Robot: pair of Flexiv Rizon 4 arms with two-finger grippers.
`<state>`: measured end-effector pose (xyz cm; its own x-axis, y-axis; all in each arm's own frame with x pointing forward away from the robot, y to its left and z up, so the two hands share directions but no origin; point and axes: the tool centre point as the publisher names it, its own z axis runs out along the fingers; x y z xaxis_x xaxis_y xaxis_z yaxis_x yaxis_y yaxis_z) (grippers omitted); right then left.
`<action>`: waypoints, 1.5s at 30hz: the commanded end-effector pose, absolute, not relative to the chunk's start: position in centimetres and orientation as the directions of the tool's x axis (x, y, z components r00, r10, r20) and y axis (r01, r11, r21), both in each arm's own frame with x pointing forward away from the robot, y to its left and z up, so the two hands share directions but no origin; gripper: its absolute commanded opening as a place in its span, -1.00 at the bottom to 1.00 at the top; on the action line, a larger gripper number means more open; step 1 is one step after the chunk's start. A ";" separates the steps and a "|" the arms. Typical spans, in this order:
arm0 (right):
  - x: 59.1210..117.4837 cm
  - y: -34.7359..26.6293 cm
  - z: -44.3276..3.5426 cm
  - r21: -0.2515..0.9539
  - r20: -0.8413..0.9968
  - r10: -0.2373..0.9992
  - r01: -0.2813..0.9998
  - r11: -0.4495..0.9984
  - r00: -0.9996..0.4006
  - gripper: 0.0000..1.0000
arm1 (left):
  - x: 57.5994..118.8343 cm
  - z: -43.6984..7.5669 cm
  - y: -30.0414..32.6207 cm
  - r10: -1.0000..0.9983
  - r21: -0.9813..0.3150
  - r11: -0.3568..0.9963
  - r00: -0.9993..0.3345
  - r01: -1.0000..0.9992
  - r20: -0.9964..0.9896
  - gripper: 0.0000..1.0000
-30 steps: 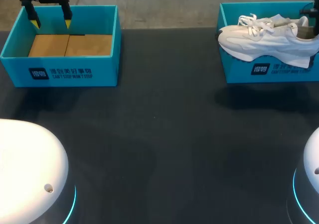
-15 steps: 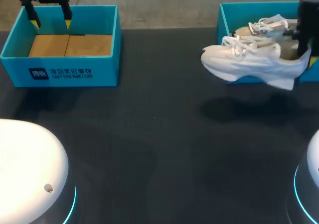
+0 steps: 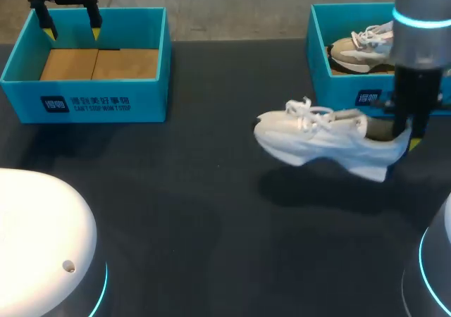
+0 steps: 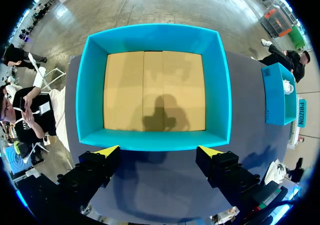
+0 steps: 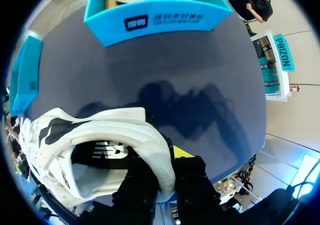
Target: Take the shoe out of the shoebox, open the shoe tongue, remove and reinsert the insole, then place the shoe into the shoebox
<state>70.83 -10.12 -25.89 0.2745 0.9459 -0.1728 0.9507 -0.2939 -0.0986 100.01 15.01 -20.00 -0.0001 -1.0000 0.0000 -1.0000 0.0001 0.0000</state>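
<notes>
Two blue boxes are sitting at the far corners of your counter point(image 3: 211, 211), and the white shoe point(image 3: 317, 137) is hanging in the air between them, nearer the right box point(image 3: 345, 95) and just in front of it. Your right claw point(image 3: 407, 137) is clenching the shoe by the heel: in the right wrist view one finger is reaching inside the heel opening and the other is pressing on the outside, so the right claw point(image 5: 167, 160) is pinching the padded back rim of the white shoe point(image 5: 100, 145) between them. The shoe is stretching away from the claw toward your left, sole down and laces up, with its shadow falling on the counter below it. The right box point(image 5: 155, 15) is lying ahead of that claw, and a second shoe point(image 3: 359, 49) is resting inside it.

Your left claw point(image 3: 70, 29) is hovering over the near side of the left box point(image 3: 84, 106) with its fingers spread wide and gripping nothing. From the left wrist view, the left claw point(image 4: 159, 151) is looking straight down at the left box point(image 4: 90, 95), which is showing only its brown cardboard floor.
</notes>
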 end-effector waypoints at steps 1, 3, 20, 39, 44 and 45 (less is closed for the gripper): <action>69.3 -7.8 -27.9 -0.068 -0.183 0.945 0.956 -0.287 0.271 -1.00 | 100.0 -20.0 15.0 -1.000 0.000 0.000 0.000 -1.000 0.000 1.00; 68.6 -7.1 -28.4 -0.087 -0.163 0.950 0.955 -0.283 0.267 -1.00 | 100.0 -20.0 15.0 -1.000 0.000 0.000 0.000 -1.000 0.000 1.00; 67.7 -5.5 -29.1 -0.090 -0.164 0.955 0.960 -0.264 0.247 -1.00 | 100.0 -20.0 15.0 -1.000 0.000 0.000 0.000 -1.000 0.000 1.00; 62.5 3.2 -33.6 -0.066 -0.216 0.952 0.969 -0.238 0.218 -1.00 | 100.0 -20.0 15.0 -1.000 0.000 0.000 0.000 -1.000 0.000 1.00; 63.0 4.7 -33.7 -0.044 -0.205 0.956 0.974 -0.222 0.208 -1.00 | 100.0 -20.0 15.0 -1.000 0.000 0.000 0.000 -1.000 0.000 1.00; 63.2 5.1 -33.9 -0.040 -0.222 0.953 0.975 -0.220 0.206 -1.00 | 100.0 -20.0 15.0 -1.000 0.000 0.000 0.000 -1.000 0.000 1.00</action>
